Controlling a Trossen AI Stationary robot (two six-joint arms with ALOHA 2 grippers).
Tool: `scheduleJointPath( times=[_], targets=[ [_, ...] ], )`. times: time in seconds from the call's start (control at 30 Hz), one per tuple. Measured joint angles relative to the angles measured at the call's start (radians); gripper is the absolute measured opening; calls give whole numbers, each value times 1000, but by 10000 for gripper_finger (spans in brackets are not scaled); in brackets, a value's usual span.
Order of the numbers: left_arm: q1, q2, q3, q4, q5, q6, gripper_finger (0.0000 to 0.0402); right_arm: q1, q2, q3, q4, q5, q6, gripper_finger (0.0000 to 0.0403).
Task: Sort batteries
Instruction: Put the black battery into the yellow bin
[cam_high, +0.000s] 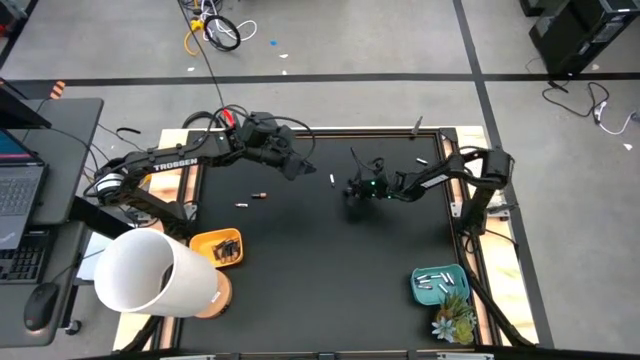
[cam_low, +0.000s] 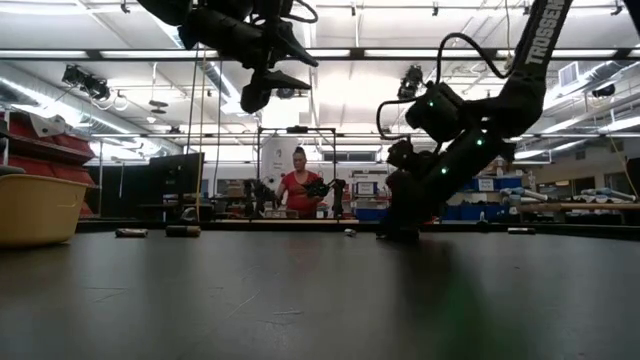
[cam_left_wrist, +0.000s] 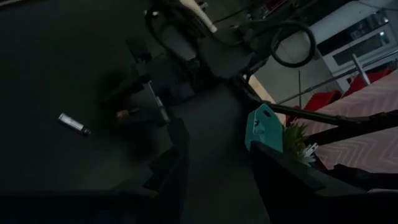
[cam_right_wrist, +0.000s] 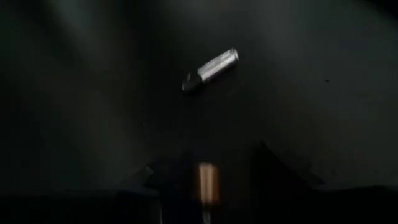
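Copper-ended battery (cam_right_wrist: 207, 182) sits between the right claw's open jaws; left claw (cam_high: 300, 168) hovers spread.

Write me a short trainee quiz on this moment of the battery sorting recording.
1. True or false: the small teal plastic tray holds slim white cylindrical batteries.
2. Which gripper is down at the black table mat? A) the left one B) the right gripper C) both
3. Fill in: the small orange plastic tray holds ____ batteries.

Key:
1. True.
2. B. The left gripper hangs raised above the mat, jaws open.
3. Dark.
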Motion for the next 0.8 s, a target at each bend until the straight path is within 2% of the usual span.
scheduleJointPath(
  times=[0.1, 0.3, 0.5, 0.8],
  targets=[
    [0, 0, 0, -28, 0, 2, 186, 13, 59, 3, 77, 7, 44, 172],
    [0, 0, 0, -47, 6, 2, 186, 61, 126, -64, 299, 100, 73, 150],
    [0, 0, 0, -46, 9, 2, 186, 80, 158, -134, 437, 98, 123, 146],
    [0, 0, 0, -44, 10, -13, 186, 103, 70, -160, 395, 86, 124, 145]
  ],
)
